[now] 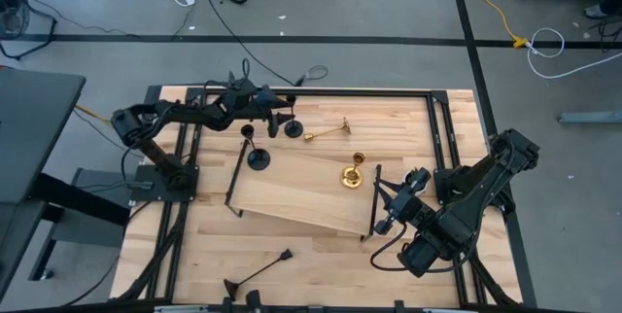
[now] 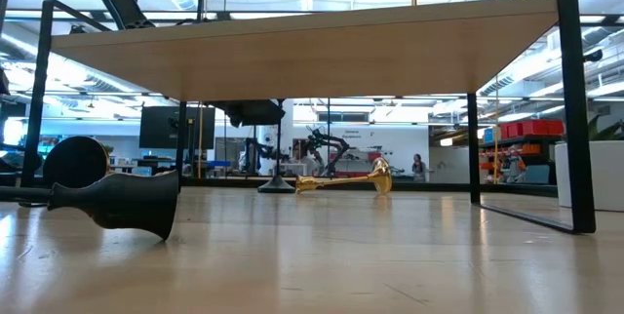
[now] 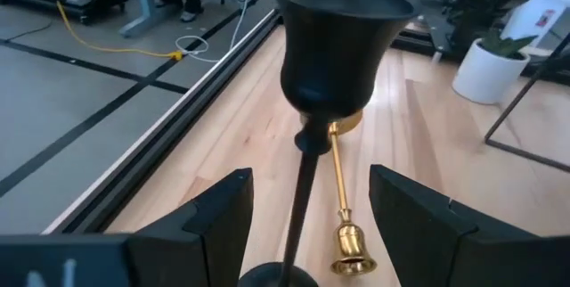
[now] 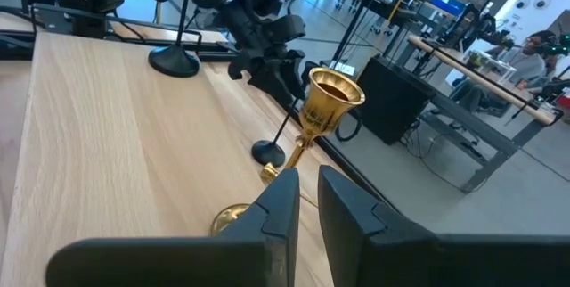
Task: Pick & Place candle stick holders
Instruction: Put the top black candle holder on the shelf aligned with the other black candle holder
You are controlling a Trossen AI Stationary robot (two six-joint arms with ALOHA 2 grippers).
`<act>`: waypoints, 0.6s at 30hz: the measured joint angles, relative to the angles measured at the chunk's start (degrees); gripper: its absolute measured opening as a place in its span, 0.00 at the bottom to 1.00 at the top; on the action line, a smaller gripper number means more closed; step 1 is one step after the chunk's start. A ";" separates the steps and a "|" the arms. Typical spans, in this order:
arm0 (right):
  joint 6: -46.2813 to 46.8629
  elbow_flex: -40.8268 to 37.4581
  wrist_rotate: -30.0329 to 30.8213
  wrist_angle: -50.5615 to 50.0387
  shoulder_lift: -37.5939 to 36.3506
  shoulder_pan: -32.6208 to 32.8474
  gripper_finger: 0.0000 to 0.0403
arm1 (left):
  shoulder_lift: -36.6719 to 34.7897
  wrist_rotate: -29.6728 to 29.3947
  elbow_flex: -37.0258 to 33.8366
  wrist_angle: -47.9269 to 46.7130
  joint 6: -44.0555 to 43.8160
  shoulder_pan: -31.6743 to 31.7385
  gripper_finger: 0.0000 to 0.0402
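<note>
At the table's 11 o'clock, left gripper (image 1: 275, 111) is spread around an upright black candlestick (image 1: 293, 126), stem vertical between its fingers. Right gripper (image 1: 389, 206), nearly closed, idles at 4 o'clock.

The raised board (image 1: 301, 201) is occupied by an upright black candlestick (image 1: 257, 148) near its far left corner and an upright gold one (image 1: 354, 171) towards the right; bare wood is left between them. Behind the board, a gold candlestick (image 1: 328, 133) lies flat beside the left gripper (image 1: 282, 117). The near tabletop is blocked only by a fallen black candlestick (image 1: 260, 272)
</note>
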 joint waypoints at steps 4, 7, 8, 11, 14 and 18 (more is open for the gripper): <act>0.00 0.00 -0.02 0.00 0.00 0.01 0.12 | 0.17 0.05 0.00 1.02 -0.77 -0.35 0.55; -0.02 0.00 0.00 -0.02 0.00 0.01 0.12 | 0.17 0.00 0.00 1.26 -0.73 -0.96 0.52; -0.02 0.00 0.00 -0.02 0.00 0.01 0.12 | 0.17 -0.19 0.00 1.29 -0.70 -1.20 0.50; -0.02 0.00 0.00 -0.02 0.00 0.01 0.12 | 0.17 -0.86 0.00 1.40 -0.65 -1.80 0.44; -0.04 0.00 -0.01 -0.03 0.00 0.01 0.12 | 0.17 -2.04 0.00 1.45 -0.29 -2.03 0.35; -0.17 0.00 -0.01 -0.04 0.00 0.01 0.12 | 0.17 -3.80 0.00 1.40 -0.24 -2.01 0.24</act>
